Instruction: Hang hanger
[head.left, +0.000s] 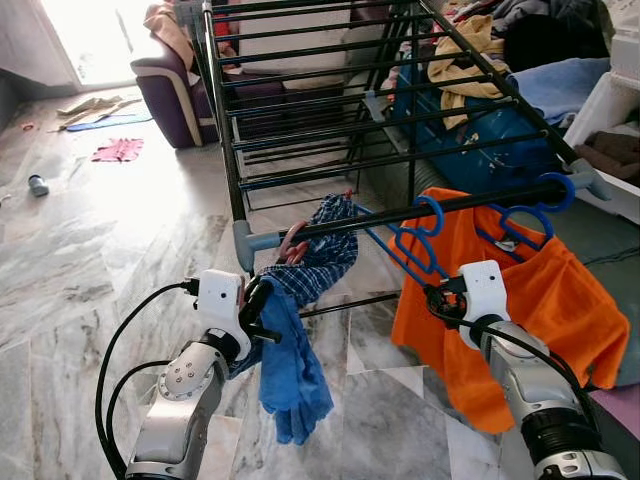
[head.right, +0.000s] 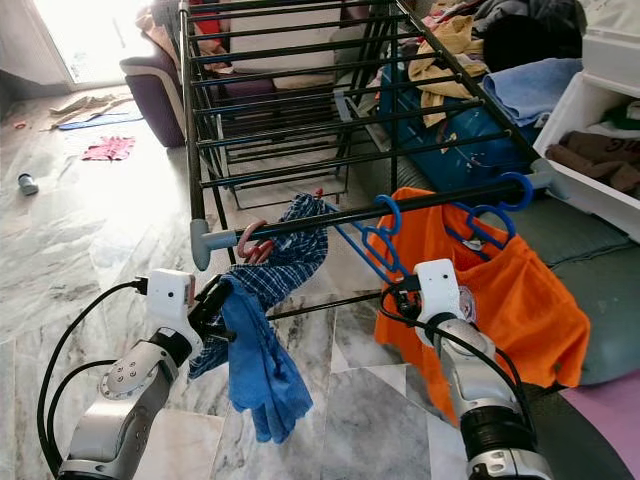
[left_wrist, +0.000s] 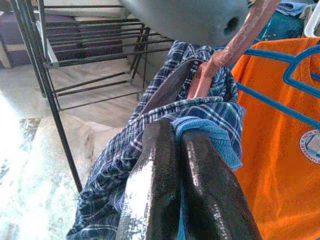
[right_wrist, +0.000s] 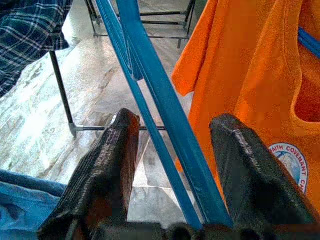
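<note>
A pink hanger (head.left: 292, 243) carries a blue plaid garment (head.left: 322, 255), and its hook sits over the front bar (head.left: 470, 200) of the black drying rack, near the bar's left end cap. My left gripper (head.left: 256, 310) is just below and left of that hook, shut on a separate plain blue cloth (left_wrist: 200, 127). The plain blue cloth hangs down under it. My right gripper (right_wrist: 175, 120) stands open with an arm of an empty blue hanger (right_wrist: 165, 100) between its fingers. That blue hanger (head.left: 420, 245) hangs on the same bar beside an orange T-shirt (head.left: 545, 300).
The orange T-shirt hangs from a second blue hanger (head.left: 525, 215). A purple sofa (head.left: 170, 95) stands behind the rack, and clothes (head.left: 118, 150) lie on the marble floor at the left. A blue bag (head.left: 480, 145) and a white bin (head.left: 615, 125) stand at the right.
</note>
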